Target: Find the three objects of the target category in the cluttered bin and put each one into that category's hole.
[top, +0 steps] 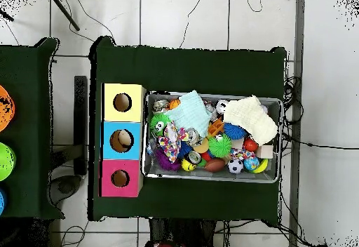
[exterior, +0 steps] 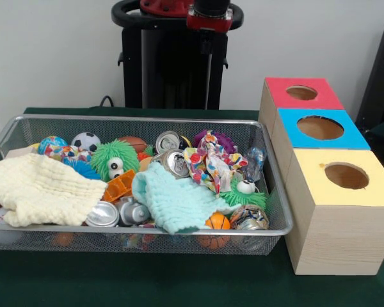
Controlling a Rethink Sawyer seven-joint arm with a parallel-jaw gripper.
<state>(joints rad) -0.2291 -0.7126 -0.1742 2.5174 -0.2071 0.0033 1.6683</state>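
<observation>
1 bin (exterior: pixel 278 211), 3 boxes (exterior: pixel 345 217) – red, blue, yellow – 2 cloths (exterior: pixel 41 188), approx 4 cans (exterior: pixel 177 162)

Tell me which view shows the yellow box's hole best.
Overhead view: it looks straight down, so the hole in the yellow box reads as a full circle. Front view shows it obliquely, as a flattened ellipse.
</observation>
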